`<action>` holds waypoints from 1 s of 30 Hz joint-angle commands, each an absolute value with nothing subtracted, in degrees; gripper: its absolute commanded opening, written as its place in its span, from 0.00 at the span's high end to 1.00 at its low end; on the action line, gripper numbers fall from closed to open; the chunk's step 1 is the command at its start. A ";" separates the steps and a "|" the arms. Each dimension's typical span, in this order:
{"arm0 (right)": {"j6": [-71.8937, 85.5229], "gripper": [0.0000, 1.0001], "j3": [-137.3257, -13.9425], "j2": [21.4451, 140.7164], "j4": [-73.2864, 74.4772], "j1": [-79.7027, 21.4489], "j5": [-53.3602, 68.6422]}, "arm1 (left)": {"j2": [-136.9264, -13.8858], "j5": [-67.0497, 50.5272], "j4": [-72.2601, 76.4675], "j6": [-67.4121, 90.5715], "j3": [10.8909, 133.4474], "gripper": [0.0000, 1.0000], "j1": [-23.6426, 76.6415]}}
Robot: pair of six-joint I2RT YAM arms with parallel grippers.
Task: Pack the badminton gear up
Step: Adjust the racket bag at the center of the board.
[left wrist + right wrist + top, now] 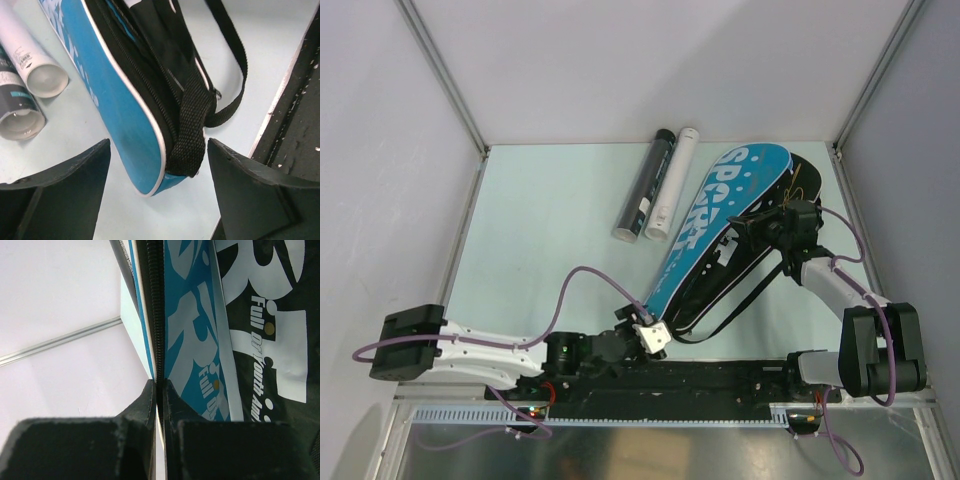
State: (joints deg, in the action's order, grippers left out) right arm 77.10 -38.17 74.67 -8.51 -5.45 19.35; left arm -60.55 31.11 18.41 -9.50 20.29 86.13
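A blue and black racket-shaped "SPORT" bag (pixel 720 225) lies slanted on the pale table, wide end at the far right. My right gripper (pixel 745 232) is shut on its zipper edge (pixel 159 340), which runs up from between the pressed fingers; the bag's printed black face (pixel 192 315) fills the right of that view. My left gripper (pixel 648 330) stands open at the bag's narrow near end (pixel 135 145), one finger on each side without touching. A black webbing strap (pixel 190 140) folds over that end. A black tube (pixel 645 185) and a white tube (pixel 672 185) lie side by side left of the bag.
The open ends of the white tube (pixel 42 75) and the black tube (pixel 17 120) face my left wrist. A black base rail (pixel 720 375) runs along the near edge. Grey walls with metal posts (pixel 445 75) close in the table's sides and back.
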 commanded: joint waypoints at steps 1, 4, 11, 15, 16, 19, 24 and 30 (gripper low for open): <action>80.46 1.00 -40.34 72.96 -14.57 -5.45 20.83 | -59.79 36.00 22.44 -9.18 18.65 0.16 86.48; 80.58 1.00 -40.34 73.27 -14.76 -5.24 21.40 | -59.05 36.53 23.24 -9.96 17.66 0.15 86.41; 81.01 1.00 -39.96 73.66 -15.47 -5.25 21.37 | -55.59 35.37 26.45 -11.91 14.60 0.26 86.45; 81.98 1.00 -39.66 74.27 -17.44 -5.52 22.33 | -57.02 34.37 27.60 -12.26 14.99 0.43 86.41; 81.99 1.00 -39.65 74.40 -17.69 -5.62 22.59 | -57.29 34.24 27.64 -12.11 15.10 0.47 86.40; 80.95 1.00 -39.53 74.21 -17.73 -5.69 23.26 | -57.56 34.17 27.58 -11.87 15.22 0.65 86.40; 70.84 0.73 -39.46 72.75 -15.14 -5.29 24.42 | -54.80 33.21 25.12 -10.70 16.30 0.97 86.37; 59.53 0.44 -39.67 66.17 -9.44 1.62 26.53 | -52.38 32.26 19.10 -7.17 19.58 1.00 85.54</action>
